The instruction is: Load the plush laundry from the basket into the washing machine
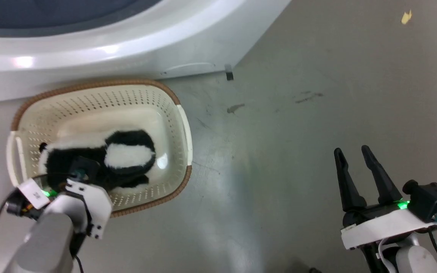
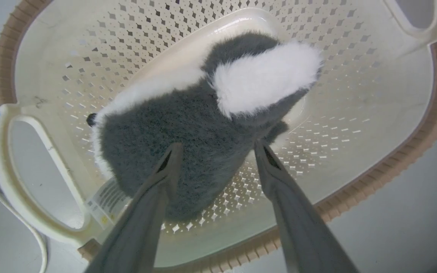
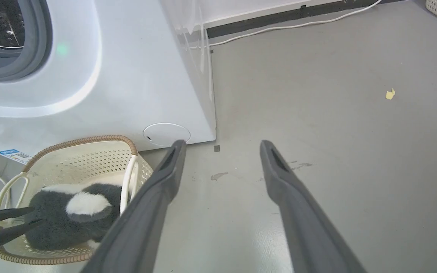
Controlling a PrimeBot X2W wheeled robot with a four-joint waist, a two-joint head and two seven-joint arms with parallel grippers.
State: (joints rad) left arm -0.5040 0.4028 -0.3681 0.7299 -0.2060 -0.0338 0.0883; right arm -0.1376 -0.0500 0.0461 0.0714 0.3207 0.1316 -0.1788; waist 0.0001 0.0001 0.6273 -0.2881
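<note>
The plush laundry looks soft, squashy and light, so it should squish when pinched, and its fur may slip a bit. I think the best place to take hold is the thick dark middle. The pinch should go deep, so a good lump sits between the fingers and not just the white flap. It is a fluffy black bundle with white furry patches, one big one on top. It lies in the basket, which sits on the floor just in front of the washing machine. The left gripper is down in the basket, with its fingers spread on either side of the plush's near end, not squeezing yet. The right gripper is spread too, holding nothing, well off to the side.
</note>
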